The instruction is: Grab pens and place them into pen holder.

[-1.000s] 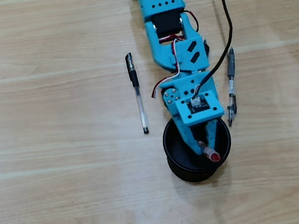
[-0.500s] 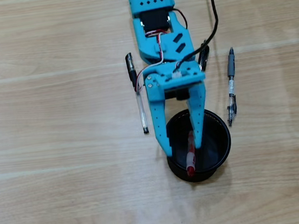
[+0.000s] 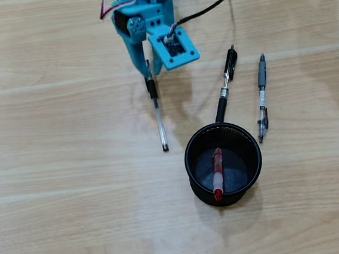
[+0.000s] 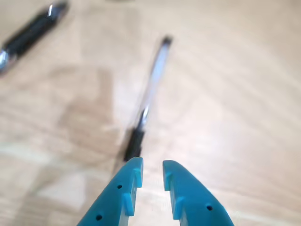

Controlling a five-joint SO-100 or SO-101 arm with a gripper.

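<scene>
pens waiting on a wooden table, one already in the holder

overhead view: a black mesh pen holder [image 3: 223, 164] stands low and right of centre on a pale wooden table [image 3: 56, 209]. a red pen [image 3: 218, 173] leans inside it, so part of the task looks done. three pens lie loose on the table. a clear pen with a black cap [image 3: 157, 113] lies left of the holder, roughly vertical in the picture, its top end under the tip of the blue gripper [image 3: 147, 68]. a black pen [image 3: 226, 84] lies just above the holder, its lower end touching or nearly touching the rim. a grey and black pen [image 3: 262, 97] lies to the right, near the holder but apart from it. the arm reaches in from the top edge, probably lining up on the clear pen.

wrist view: the gripper [image 4: 153, 170] enters from the bottom, its two blue fingertips [image 4: 131, 172] slightly parted and grasping nothing. the clear pen [image 4: 149, 101] lies just beyond the left tip, blurred, running away up the frame, not yet between the jaws. the black pen [image 4: 30, 33] shows at far upper left.
</scene>
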